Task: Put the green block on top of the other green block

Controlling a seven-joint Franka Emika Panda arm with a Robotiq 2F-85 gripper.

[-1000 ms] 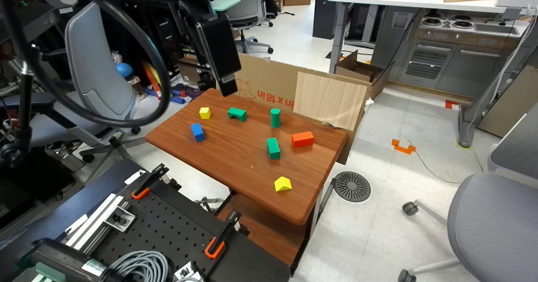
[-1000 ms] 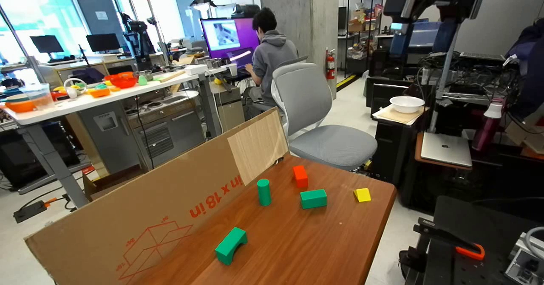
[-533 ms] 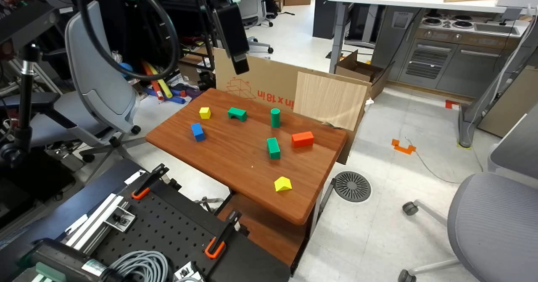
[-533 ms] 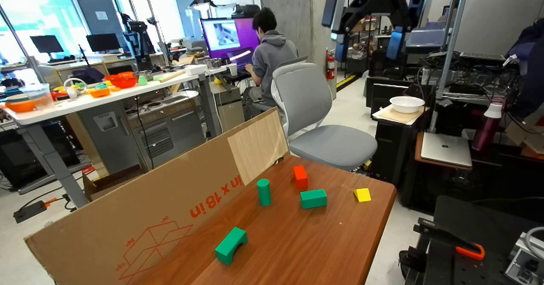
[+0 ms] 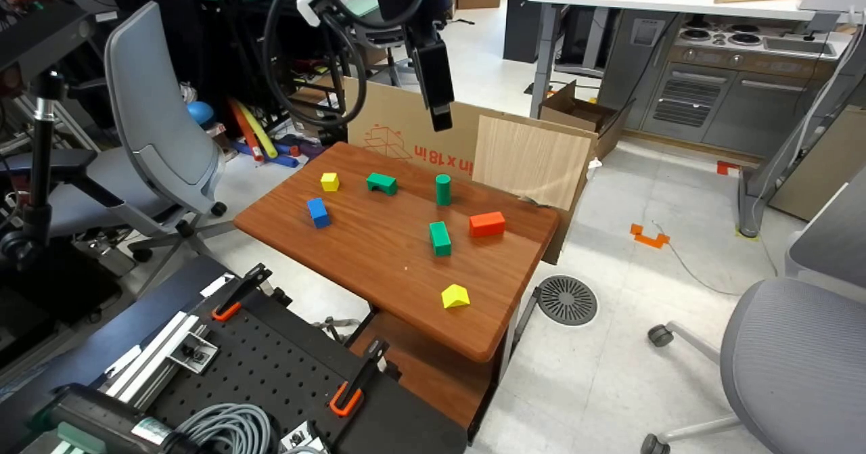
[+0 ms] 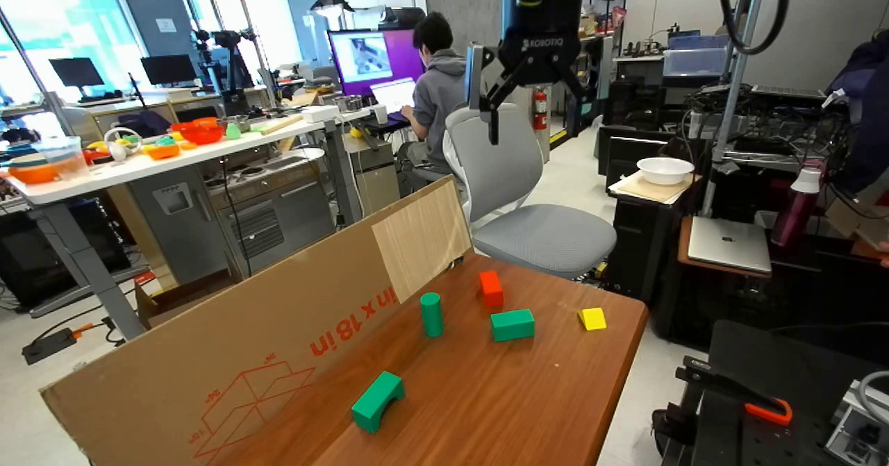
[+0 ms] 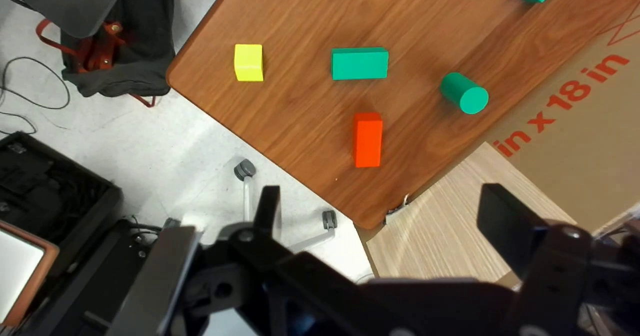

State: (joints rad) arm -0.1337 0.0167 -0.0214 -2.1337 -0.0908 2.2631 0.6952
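Tabletop [image 5: 385, 237], hand [image 7: 382, 208] above, fingers [image 7: 506, 222] spread wide

On the brown tabletop [image 5: 379, 251], a yellow cube [image 5: 329, 182], a blue block [image 5: 318, 213] and a green arch block [image 5: 383, 183] lie near one another. A green cylinder [image 5: 443, 191] stands upright near a red block [image 5: 487, 224] and an oblong green block [image 5: 440, 239]. A yellow wedge [image 5: 455, 296] sits toward a rounded corner [image 5: 482, 354].
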